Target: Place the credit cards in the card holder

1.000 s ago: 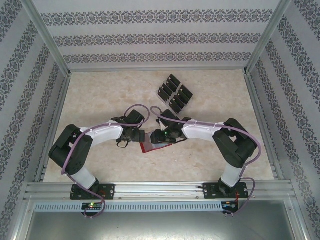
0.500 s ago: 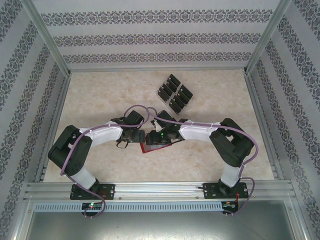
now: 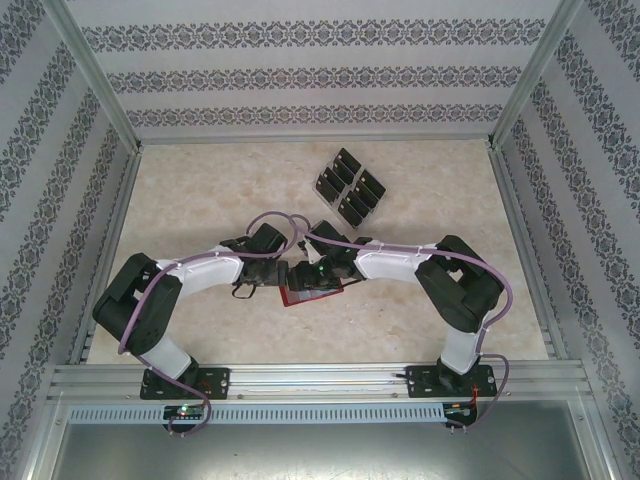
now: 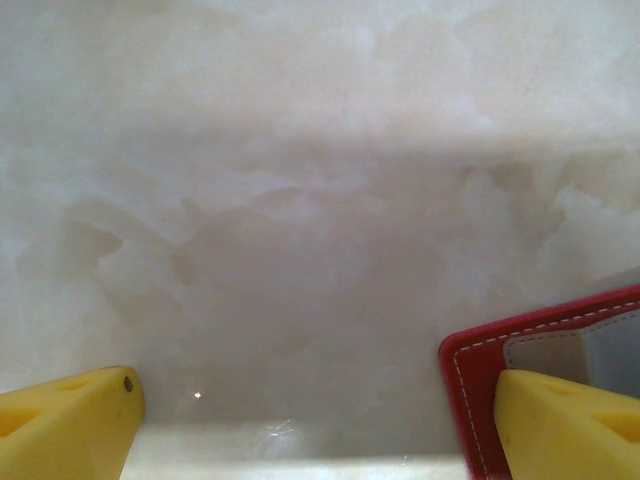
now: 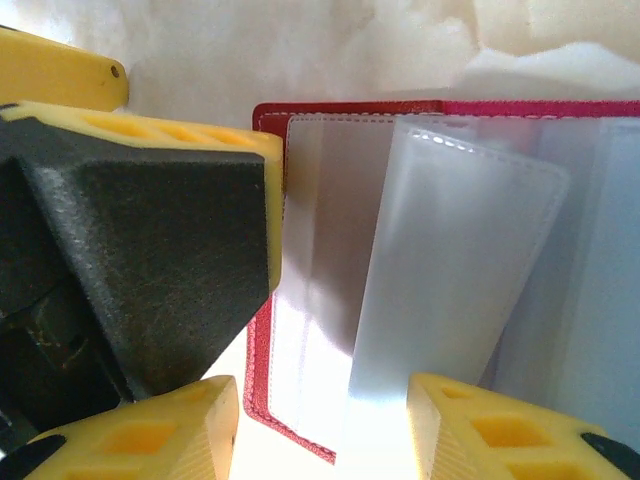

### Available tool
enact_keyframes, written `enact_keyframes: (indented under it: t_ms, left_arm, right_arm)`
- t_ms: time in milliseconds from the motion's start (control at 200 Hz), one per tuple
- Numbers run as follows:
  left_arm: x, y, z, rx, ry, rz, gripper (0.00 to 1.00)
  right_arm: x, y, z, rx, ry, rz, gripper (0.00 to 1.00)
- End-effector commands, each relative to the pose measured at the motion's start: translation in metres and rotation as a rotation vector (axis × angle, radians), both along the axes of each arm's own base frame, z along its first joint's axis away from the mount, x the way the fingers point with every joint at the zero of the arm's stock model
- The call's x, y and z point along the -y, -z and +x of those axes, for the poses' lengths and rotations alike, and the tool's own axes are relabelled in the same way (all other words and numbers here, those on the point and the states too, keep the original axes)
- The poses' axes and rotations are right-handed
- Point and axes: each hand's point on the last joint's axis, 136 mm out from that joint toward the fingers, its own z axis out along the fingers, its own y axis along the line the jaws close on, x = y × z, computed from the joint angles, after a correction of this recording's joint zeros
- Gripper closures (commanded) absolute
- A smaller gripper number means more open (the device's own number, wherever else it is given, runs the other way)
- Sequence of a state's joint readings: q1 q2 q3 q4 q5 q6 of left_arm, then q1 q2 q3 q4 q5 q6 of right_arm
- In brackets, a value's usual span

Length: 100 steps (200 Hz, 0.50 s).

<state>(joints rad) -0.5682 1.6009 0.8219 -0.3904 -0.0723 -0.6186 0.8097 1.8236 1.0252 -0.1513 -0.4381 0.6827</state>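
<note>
Card holder [image 5: 340, 108] open, left gripper [image 4: 315, 420] spread, credit cards [image 3: 350, 187] illegible

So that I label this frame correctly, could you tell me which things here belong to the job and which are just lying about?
Part of the job:
red wallet, lying open
black cards, farther back on the table
left gripper
right gripper

Just there:
table
patterned walls
metal rail
purple cables
</note>
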Motion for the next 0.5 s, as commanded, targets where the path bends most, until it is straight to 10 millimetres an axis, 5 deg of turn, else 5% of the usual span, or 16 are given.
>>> enact_keyframes:
  t_ms: [0,495]
  left_arm:
    - [0.011,0.004,-0.002,-0.008,-0.034,-0.089,0.08]
    - [0.007,-0.024,0.022,0.047,-0.169,-0.252,0.08]
  right_arm:
    - [-0.008,0.007,-0.005,0.020,-0.028,0.009,0.51]
    - [-0.006,0.017,-0.006,0.023,-0.040,0.012,0.55]
